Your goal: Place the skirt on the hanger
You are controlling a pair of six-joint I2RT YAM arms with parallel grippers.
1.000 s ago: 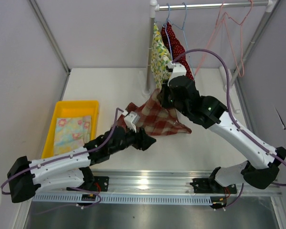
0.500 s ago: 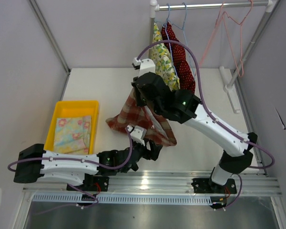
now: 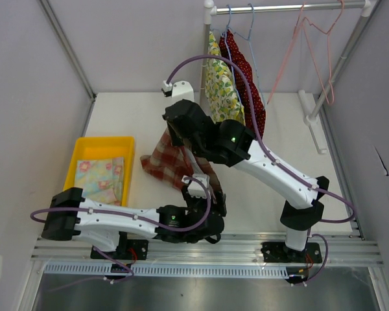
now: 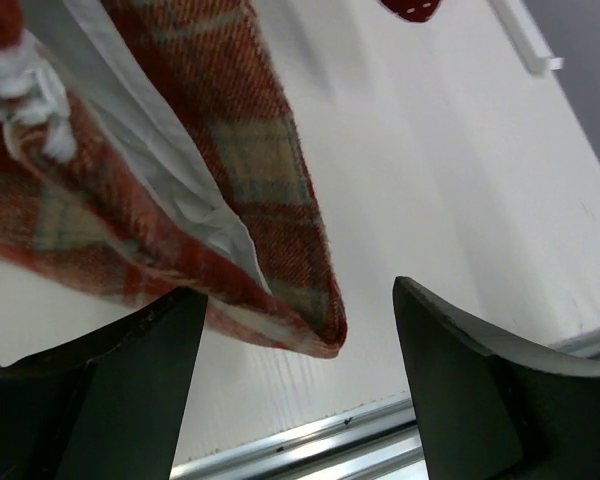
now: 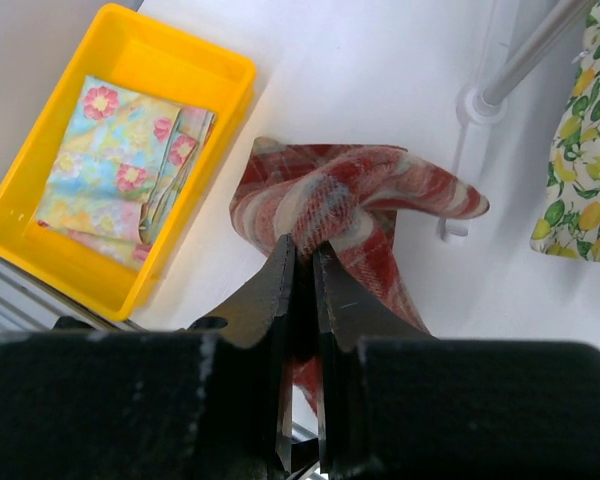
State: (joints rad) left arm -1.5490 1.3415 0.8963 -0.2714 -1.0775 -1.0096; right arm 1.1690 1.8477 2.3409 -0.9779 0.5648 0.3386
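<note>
Here we go: the right fingers (image 5: 285,285) are pinched tight on the red plaid skirt (image 5: 352,200), and we see it dangling bunched over the desk (image 3: 136,110), between the yellow bin (image 3: 104,139) and the rack's post. The left fingers (image 4: 450,370) gape wide and grip nothing, with the skirt's lower corner hanging just ahead of them. The skirt is not yet on a hanger, and the pink hanger (image 3: 319,65) on the rail is well apart.

The skirt (image 4: 280,230) is coarse woven plaid cloth with a smooth white lining; the bench (image 3: 129,116) is matt white, the tray (image 5: 180,45) glossy yellow plastic.
</note>
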